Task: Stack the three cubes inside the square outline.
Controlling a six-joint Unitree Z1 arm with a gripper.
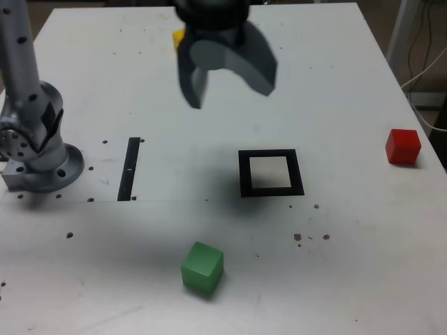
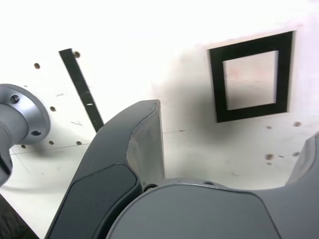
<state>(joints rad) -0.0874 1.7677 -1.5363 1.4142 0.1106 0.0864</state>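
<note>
A: Near the worktop's front edge, what lies there?
B: The green cube (image 1: pixel 202 267); farther back the square outline (image 1: pixel 271 172), empty.
A: The gripper (image 1: pixel 230 89)?
B: Above them, jaws apart, empty. Red cube (image 1: pixel 403 146) by the right edge, yellow cube (image 1: pixel 179 38) behind the gripper.

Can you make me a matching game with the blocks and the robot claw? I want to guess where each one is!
Things:
1. green cube
2. red cube
3. yellow cube
4. gripper

Places or states:
A. at the exterior view's right edge of the table
B. mostly hidden behind the gripper, at the far end of the table
C. up in the air, jaws open, holding nothing
D. nearest the camera in the exterior view, in front of the square outline

Pairs: 1-D, 2-A, 3-B, 4-C
</note>
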